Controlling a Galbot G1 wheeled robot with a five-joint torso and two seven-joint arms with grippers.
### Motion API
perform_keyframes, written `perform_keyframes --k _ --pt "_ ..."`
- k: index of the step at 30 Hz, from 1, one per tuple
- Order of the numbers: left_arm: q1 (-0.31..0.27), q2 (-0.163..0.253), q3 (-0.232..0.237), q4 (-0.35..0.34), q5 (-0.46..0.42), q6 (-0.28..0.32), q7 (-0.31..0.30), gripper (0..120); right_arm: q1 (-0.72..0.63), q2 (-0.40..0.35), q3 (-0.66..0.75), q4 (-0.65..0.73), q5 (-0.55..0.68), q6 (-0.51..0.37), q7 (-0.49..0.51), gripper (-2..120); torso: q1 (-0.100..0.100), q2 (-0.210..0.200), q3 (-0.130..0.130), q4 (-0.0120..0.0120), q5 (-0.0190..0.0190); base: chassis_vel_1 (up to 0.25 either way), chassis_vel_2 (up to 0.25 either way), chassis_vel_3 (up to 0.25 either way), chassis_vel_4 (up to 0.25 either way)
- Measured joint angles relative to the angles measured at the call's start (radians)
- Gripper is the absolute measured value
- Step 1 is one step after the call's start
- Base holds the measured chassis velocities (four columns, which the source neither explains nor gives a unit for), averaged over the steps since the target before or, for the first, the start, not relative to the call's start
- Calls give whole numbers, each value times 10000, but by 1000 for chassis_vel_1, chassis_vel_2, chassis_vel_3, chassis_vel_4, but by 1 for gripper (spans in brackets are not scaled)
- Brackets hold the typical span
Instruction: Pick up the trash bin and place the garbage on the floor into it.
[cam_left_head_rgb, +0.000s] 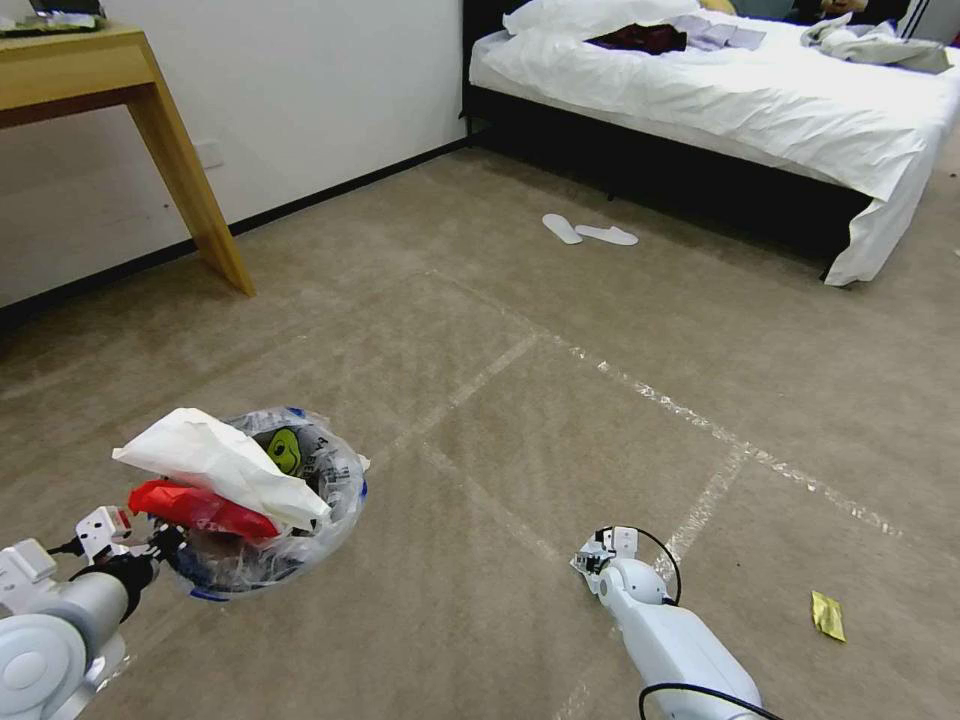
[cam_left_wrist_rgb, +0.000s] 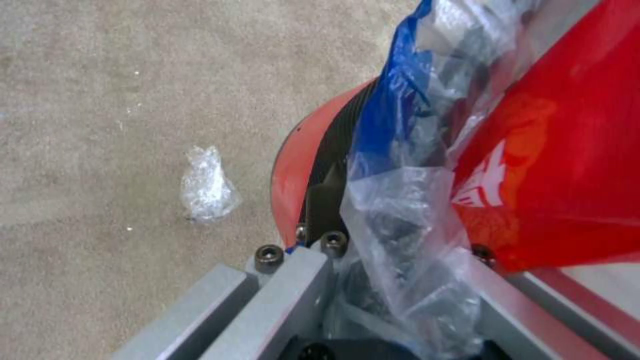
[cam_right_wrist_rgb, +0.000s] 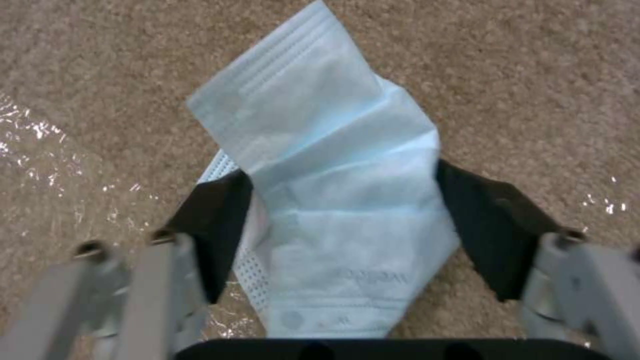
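My left gripper (cam_left_head_rgb: 160, 545) is shut on the rim of the trash bin (cam_left_head_rgb: 275, 520) and holds it up off the floor (cam_left_head_rgb: 560, 400) at the lower left. The bin's red wall (cam_left_wrist_rgb: 292, 170) and clear liner show in the left wrist view. White paper (cam_left_head_rgb: 225, 465) and a red wrapper (cam_left_head_rgb: 200, 508) lie in the bin as garbage. My right gripper (cam_right_wrist_rgb: 353, 225) is down at the carpet, open, its black fingers (cam_right_wrist_rgb: 213, 225) on either side of a light-blue face mask (cam_right_wrist_rgb: 320, 140). In the head view that gripper (cam_left_head_rgb: 597, 560) sits low in the middle.
A yellow packet (cam_left_head_rgb: 827, 615) lies on the carpet to the right of my right arm. A clear plastic wad (cam_left_wrist_rgb: 207, 185) lies beside the bin. White slippers (cam_left_head_rgb: 590, 233) rest before the bed (cam_left_head_rgb: 720, 90). A wooden desk (cam_left_head_rgb: 110, 80) stands at the far left.
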Motion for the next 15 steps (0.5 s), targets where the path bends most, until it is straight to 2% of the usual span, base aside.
perform_keyframes --k 2,5,7,11,14,15 --pt "14 -21 11 3 46 -17 21 0 -46 -7 12 37 -16 29 -12 57 0 0 0 0 1 0 0 0 0" --pt "22 -25 14 3 68 -25 34 0 -77 -17 19 62 -35 57 -17 52 0 0 0 0 1 0 0 0 0" --pt "28 -27 18 4 90 -32 45 0 -161 -45 28 152 -96 122 -28 39 0 0 0 0 1 0 0 0 0" --pt "29 -33 25 3 94 -32 45 0 -210 -65 32 222 -104 128 -30 30 0 0 0 0 1 0 0 0 0" --pt "30 -107 59 -3 134 -36 52 0 -260 -90 33 227 -137 213 -94 13 0 0 0 0 1 0 0 0 0" --pt "30 -107 59 -3 134 -36 52 0 -260 -90 33 227 -137 213 -94 13 0 0 0 0 1 0 0 0 0"
